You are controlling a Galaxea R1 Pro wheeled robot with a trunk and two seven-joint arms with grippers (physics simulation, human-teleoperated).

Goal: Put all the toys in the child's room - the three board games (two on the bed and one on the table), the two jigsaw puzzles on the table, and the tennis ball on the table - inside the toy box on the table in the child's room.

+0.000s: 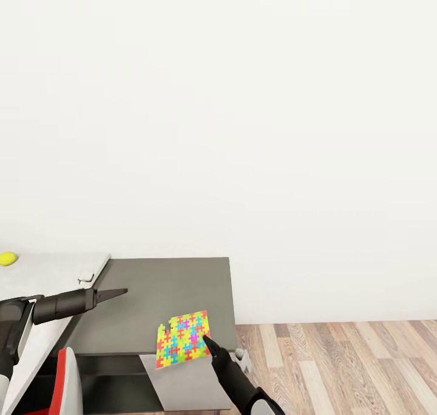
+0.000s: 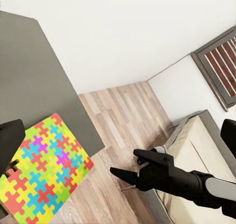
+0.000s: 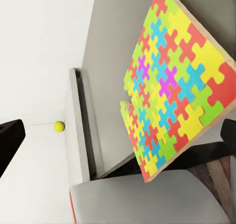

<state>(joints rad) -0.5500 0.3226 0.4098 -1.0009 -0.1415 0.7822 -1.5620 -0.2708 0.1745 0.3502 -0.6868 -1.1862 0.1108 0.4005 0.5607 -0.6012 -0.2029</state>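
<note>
A jigsaw puzzle (image 1: 182, 339) of bright interlocking pieces lies flat on the dark grey cabinet top (image 1: 158, 287) of the table, overhanging its front edge. My right gripper (image 1: 207, 341) is open just off the puzzle's right edge, a small gap from it in the left wrist view (image 2: 124, 168). My left gripper (image 1: 117, 293) hovers open over the cabinet's left side, holding nothing. The tennis ball (image 1: 7, 258) rests on the pale desk top (image 1: 42, 275) at far left, also visible in the right wrist view (image 3: 59, 126). The toy box and board games are out of view.
A light cabinet door (image 1: 182, 381) stands below the puzzle. Wood plank floor (image 1: 340, 360) lies to the right, a white wall behind. The left wrist view shows the bed (image 2: 196, 145) with its beige mattress and a dark-framed window (image 2: 221, 62).
</note>
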